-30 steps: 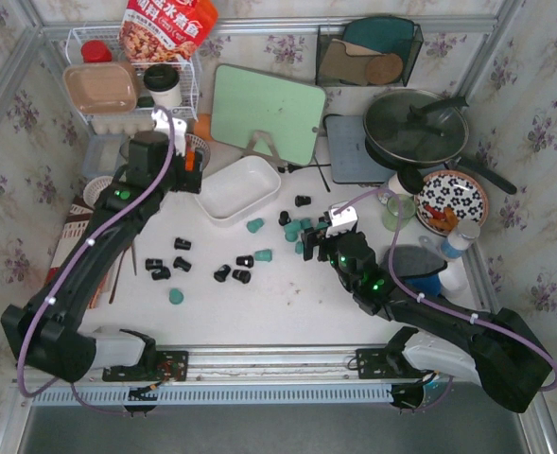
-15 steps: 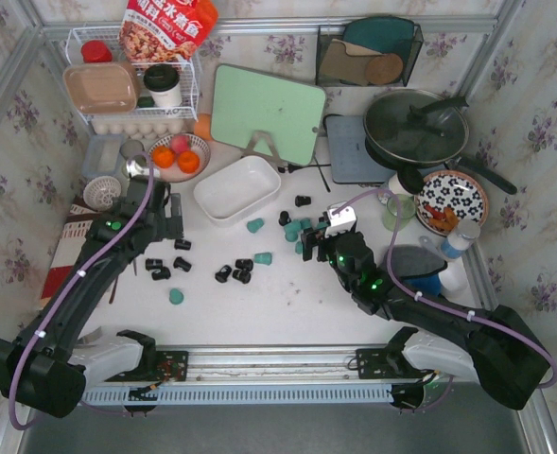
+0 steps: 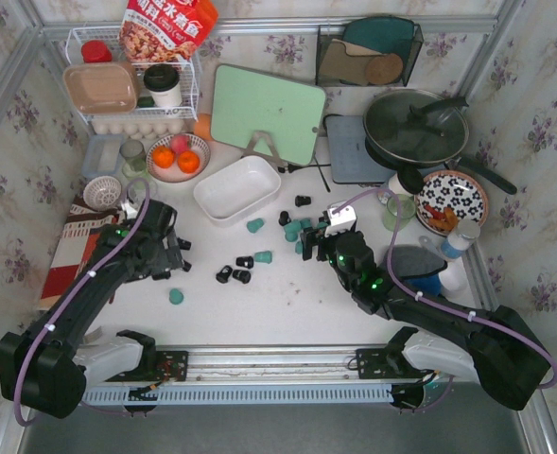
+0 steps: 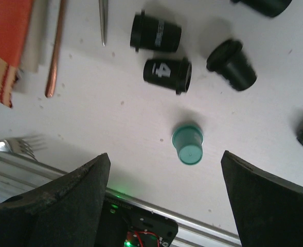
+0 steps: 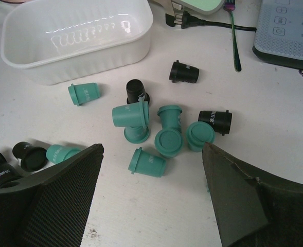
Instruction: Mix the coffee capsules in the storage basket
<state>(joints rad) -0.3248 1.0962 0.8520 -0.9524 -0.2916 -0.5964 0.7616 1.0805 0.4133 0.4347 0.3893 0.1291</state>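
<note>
Two end effectors: the left end effector [image 4: 165, 159] and the right end effector [image 5: 152, 152] hang low over the counter [image 3: 287, 307], each with fingers spread well apart and nothing gripped.
Coffee capsules: the coffee capsules [image 3: 242, 276], small tapered cups in teal and black, lie strewn across the counter; none shows inside the tub.
Lone teal capsule: the lone teal capsule [image 4: 188, 145] sits just beyond the gap between the left fingers, a little off centre. It appears to stand rim-down with the narrow end up, so its long axis looks near upright.
Black capsules: three black capsules [image 4: 167, 75] lie on their sides farther out from the left end effector, one bearing a white 4.
Teal cluster: the teal cluster [image 5: 166, 136], with a few black ones mixed in, sits straight ahead of the right end effector. The nearest teal capsule [image 5: 147, 162] lies on its side by the fingertips, long axis running roughly from one finger toward the other.
Storage basket: the storage basket [image 3: 240, 187], white, glossy, shallow and round-cornered, rests beyond both groups, between the arms, its long side diagonal in the overhead view.
Nearer arm: left for the lone teal capsule and the black capsules, right for the teal cluster; neither is clearly closer to the basket.
Coming move: the left arm probably needs only a short drop and a slight sideways correction. The right would likely have to turn its wrist to close across its capsule rather than along it.
</note>
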